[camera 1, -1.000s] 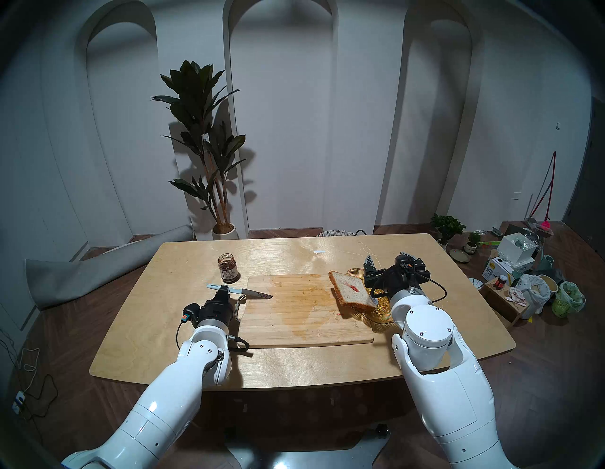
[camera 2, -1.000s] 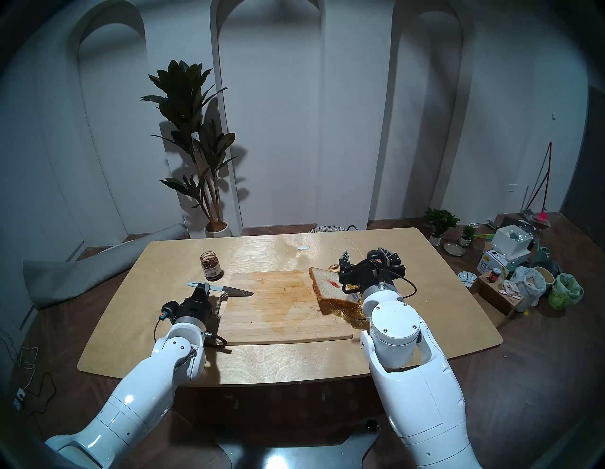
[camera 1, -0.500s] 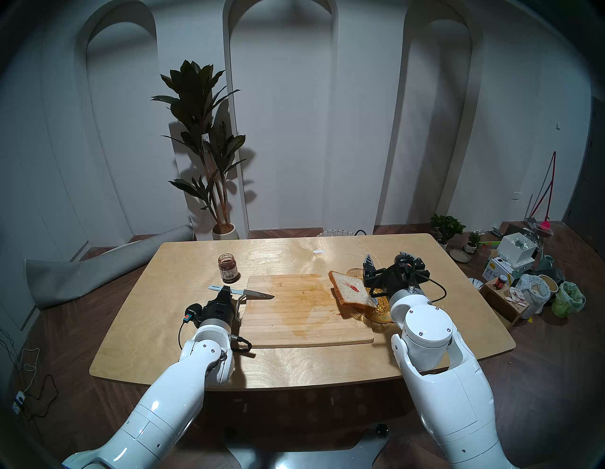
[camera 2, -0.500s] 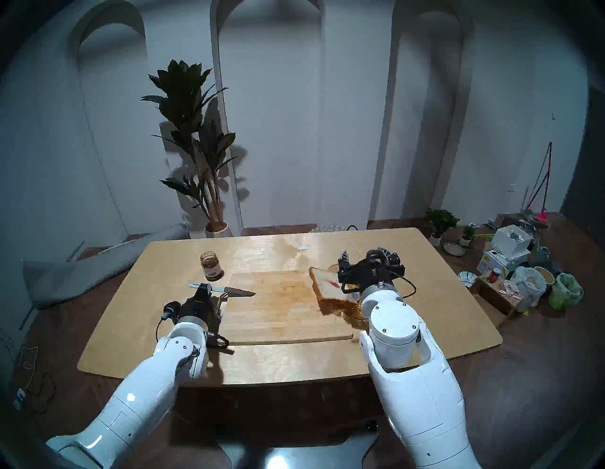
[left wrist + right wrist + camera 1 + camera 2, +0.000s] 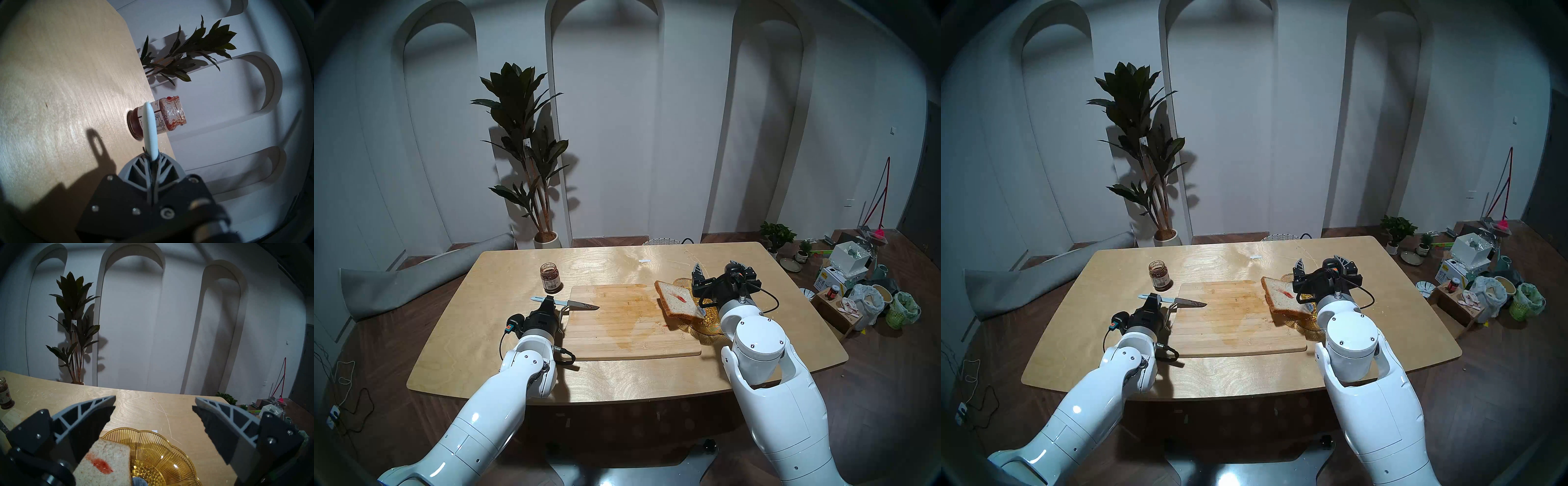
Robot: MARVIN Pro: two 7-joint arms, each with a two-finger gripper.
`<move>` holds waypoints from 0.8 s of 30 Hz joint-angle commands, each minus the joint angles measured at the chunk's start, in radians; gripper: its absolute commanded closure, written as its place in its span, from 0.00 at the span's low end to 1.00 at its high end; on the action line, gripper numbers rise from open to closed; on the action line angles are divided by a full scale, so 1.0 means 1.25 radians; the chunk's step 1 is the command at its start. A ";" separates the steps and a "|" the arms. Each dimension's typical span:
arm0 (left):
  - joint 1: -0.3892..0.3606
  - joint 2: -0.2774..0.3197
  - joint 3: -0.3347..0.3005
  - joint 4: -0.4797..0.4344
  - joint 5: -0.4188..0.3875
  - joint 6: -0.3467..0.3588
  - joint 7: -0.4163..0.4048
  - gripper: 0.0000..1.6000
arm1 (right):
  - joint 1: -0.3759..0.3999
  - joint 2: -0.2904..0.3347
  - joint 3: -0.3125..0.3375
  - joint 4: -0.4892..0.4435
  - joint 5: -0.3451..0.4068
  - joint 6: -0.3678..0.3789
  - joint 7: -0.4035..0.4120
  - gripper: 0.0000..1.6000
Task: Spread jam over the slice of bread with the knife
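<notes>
The slice of bread (image 5: 673,302) leans tilted on the amber glass dish (image 5: 709,325) at the cutting board's right end, with a small red smear of jam (image 5: 681,298) on top. In the right wrist view the bread (image 5: 108,463) is low, beside the left finger. My right gripper (image 5: 717,267) is open and empty just behind the bread and above the dish (image 5: 161,455). My left gripper (image 5: 548,301) is shut on the knife (image 5: 582,305) by its pale handle (image 5: 149,129), blade pointing right over the board's left end. The jam jar (image 5: 550,277) stands open behind it.
The wooden cutting board (image 5: 629,332) lies mid-table with a damp stain. The jar (image 5: 169,117) is close behind the knife handle. A potted plant (image 5: 527,152) stands beyond the table's far edge. Boxes and bags (image 5: 857,292) clutter the floor on the right.
My left gripper has carried the knife slightly to the right over the board. The right arm has stayed in place; the bread has not moved.
</notes>
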 commanded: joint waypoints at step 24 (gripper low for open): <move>0.003 -0.036 0.062 0.013 0.001 0.031 0.038 0.53 | -0.012 0.017 0.024 -0.026 0.012 -0.013 0.014 0.00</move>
